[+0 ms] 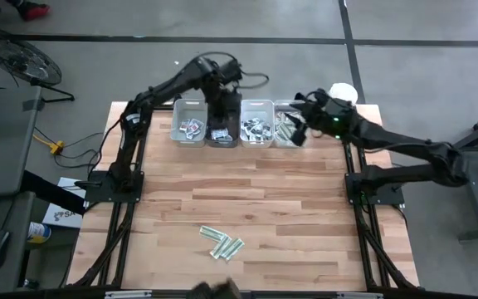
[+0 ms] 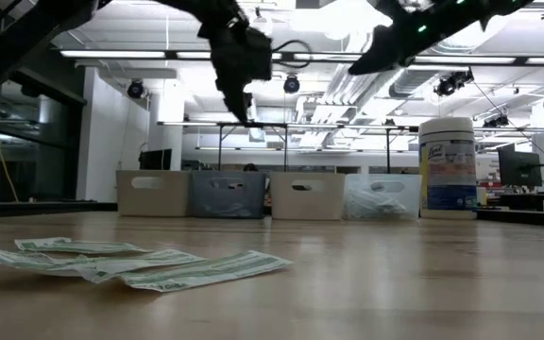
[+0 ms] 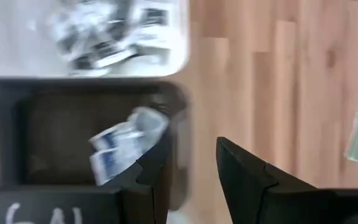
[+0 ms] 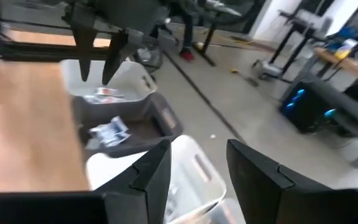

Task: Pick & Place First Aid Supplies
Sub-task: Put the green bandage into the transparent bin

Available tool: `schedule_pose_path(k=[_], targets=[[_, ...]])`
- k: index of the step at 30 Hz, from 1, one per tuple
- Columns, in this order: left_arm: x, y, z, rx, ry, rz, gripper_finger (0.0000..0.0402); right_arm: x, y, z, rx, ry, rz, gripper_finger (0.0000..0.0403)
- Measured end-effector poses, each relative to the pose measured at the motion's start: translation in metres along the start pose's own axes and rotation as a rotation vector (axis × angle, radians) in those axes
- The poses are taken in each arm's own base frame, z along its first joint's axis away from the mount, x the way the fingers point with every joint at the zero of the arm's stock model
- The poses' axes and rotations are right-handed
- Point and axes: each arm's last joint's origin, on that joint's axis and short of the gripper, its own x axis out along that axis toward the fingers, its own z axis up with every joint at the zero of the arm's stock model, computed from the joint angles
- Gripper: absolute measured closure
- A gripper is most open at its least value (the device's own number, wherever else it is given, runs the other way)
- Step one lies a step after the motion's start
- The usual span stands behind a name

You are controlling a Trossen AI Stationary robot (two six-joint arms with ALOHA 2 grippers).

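Several green-and-white strip packets (image 1: 222, 242) (image 2: 140, 264) lie flat near the table's near edge. Four bins stand in a row at the far edge. My left gripper (image 1: 220, 105) (image 3: 193, 138) hangs open above the dark bin (image 1: 222, 133). White packets with dark-blue marks (image 3: 126, 146) lie inside that bin. White packets (image 3: 104, 34) with red marks lie in the pale bin left of it. My right gripper (image 1: 295, 126) (image 4: 197, 144) is open and empty above the clear bin (image 1: 287, 124), at the right end of the row. From the right wrist, the left gripper (image 4: 97, 71) shows above the bins.
A tall white canister with a blue label (image 1: 343, 90) (image 2: 448, 165) stands at the far right corner beside the clear bin. A third bin (image 1: 256, 124) holds dark-marked packets. Bare wood (image 1: 247, 187) lies between the bins and the green strips.
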Motion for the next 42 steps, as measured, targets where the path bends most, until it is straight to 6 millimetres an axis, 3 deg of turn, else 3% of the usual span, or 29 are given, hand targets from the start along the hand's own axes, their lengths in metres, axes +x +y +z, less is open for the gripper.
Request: schedule_pose_path(k=[7,11,18,25,32,42], targets=[[0.012,-0.062,0.018,0.013,0.152,0.017,0.0282,-0.062,-0.011,0.002,0.079,0.011,0.072,0.0253],[0.013,-0.099,0.029,-0.017,0.15,0.037,0.0282,-0.098,-0.016,-0.001,0.112,0.0,0.082,0.0254],[0.02,-0.163,0.04,-0.113,0.164,0.104,0.0282,-0.139,-0.021,-0.011,0.175,-0.016,0.09,0.0253],[0.023,-0.215,0.045,-0.173,0.119,0.13,0.0282,-0.148,-0.019,-0.016,0.179,-0.014,0.182,0.0253],[0.023,-0.267,0.058,-0.187,-0.09,0.139,0.0282,-0.148,-0.017,-0.015,0.183,-0.021,0.234,0.0253],[0.028,-0.339,0.055,-0.301,-0.257,0.152,0.0282,-0.148,-0.017,-0.016,0.18,-0.017,0.249,0.0253]])
